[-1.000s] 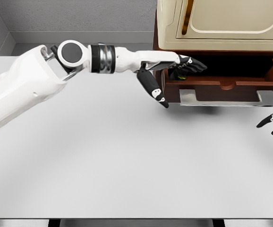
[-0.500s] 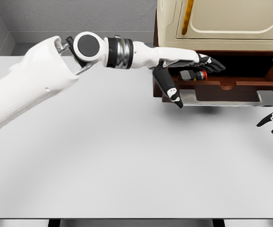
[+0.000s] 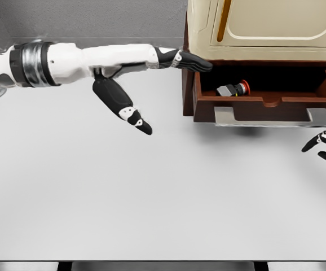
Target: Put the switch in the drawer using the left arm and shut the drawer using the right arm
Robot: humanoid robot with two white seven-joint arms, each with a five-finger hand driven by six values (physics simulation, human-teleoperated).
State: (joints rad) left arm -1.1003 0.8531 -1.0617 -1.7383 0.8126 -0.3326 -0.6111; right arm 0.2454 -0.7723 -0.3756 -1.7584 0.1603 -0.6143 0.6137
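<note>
One switch (image 3: 232, 89) lies inside the open drawer (image 3: 264, 101), in its left half, on the drawer floor. It is a small stubby cylinder on its side: dark grey-black body toward the left, bright red cap toward the right. Finer detail is too small to read.

Drawer: reddish-brown, wood-like, smooth walls, pulled out toward the camera. Front panel has a shallow curved notch in the middle of its top edge. A flat, pale grey, metal-looking handle (image 3: 273, 117) runs wide across the front, bracket-shaped. Interior is dark.

Above the drawer sits a cream-coloured cabinet (image 3: 264, 28) with rounded panel edges and an amber strip near its left side.

Left hand (image 3: 146, 76): white glossy shell segments, black fingers with small white marks. It holds nothing; fingers are extended and spread, long ones pointing right with tips just beside the drawer's upper left corner, thumb angled down over the table (image 3: 152, 192). Hand is outside the drawer, apart from the switch.

Right hand (image 3: 325, 148): only black-and-white fingertips show at the right edge, below the drawer front, loosely spread, grasping nothing.

Table: flat, matte, light grey. Back wall: grey, speckled.
</note>
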